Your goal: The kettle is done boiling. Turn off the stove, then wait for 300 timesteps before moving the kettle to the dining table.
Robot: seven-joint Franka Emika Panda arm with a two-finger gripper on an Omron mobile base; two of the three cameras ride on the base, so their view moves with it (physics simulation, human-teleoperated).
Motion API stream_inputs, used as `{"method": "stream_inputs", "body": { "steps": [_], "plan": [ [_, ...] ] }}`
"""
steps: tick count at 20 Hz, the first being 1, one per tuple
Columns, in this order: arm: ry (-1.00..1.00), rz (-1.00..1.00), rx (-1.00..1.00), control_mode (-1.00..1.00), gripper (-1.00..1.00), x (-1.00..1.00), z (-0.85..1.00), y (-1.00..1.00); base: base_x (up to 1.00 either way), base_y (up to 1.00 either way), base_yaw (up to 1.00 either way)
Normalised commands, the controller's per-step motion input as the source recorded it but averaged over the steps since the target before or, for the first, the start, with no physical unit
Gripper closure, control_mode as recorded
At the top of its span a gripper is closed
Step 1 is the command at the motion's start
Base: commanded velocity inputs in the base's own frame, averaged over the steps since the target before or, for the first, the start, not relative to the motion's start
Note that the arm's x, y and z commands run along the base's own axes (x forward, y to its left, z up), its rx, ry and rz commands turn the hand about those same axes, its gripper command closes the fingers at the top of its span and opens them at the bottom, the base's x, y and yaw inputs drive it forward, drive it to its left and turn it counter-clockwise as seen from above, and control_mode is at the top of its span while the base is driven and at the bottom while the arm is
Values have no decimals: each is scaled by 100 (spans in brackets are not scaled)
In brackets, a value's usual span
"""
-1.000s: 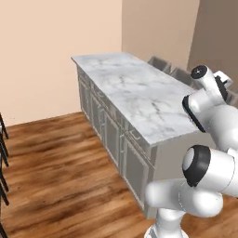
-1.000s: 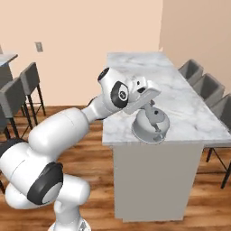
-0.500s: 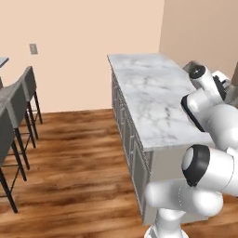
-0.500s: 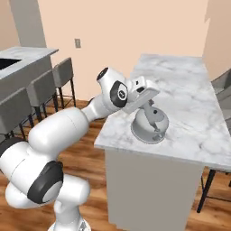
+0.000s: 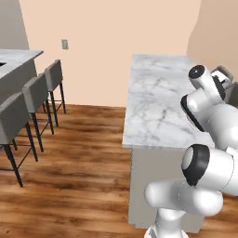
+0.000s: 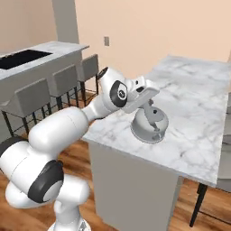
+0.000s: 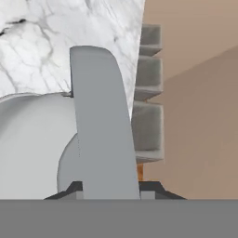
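The kettle (image 6: 149,127), squat and white-grey, is at the near part of the dining table (image 6: 200,113), a white marble slab on a pale base. Whether it rests on the slab or hangs just above it I cannot tell. My gripper (image 6: 152,110) is shut on its thin arched handle. In the hand view the grey handle (image 7: 100,125) rises between my fingertips (image 7: 73,188), with the kettle's dome (image 7: 32,148) to the left and my gripper (image 7: 111,191) closed around it. The stove (image 6: 23,57) is a black inset in the far island at the left.
Grey stools (image 5: 35,93) line the island (image 6: 49,49) at the left, with wooden floor (image 5: 79,153) between island and dining table (image 5: 158,107). Grey chairs (image 7: 148,93) stand along the table's far side. My white arm (image 5: 214,111) covers the table's right part in the left base view.
The whole scene has swung across both base views, so the base has turned: the island and stools have come into sight at the left. The kettle stays in my shut gripper over the table.
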Motion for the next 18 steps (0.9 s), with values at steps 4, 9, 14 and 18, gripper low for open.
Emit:
{"method": "stream_inputs", "body": {
  "steps": [4,9,14,18],
  "plan": [
    [0,0,0,100,100,0,0,0,-23,-77,42],
    [0,0,0,100,100,0,0,0,-32,-76,40],
    [0,0,0,100,100,0,0,0,-38,-71,39],
    [0,0,0,100,100,0,0,0,-31,-68,38]
  ]
}}
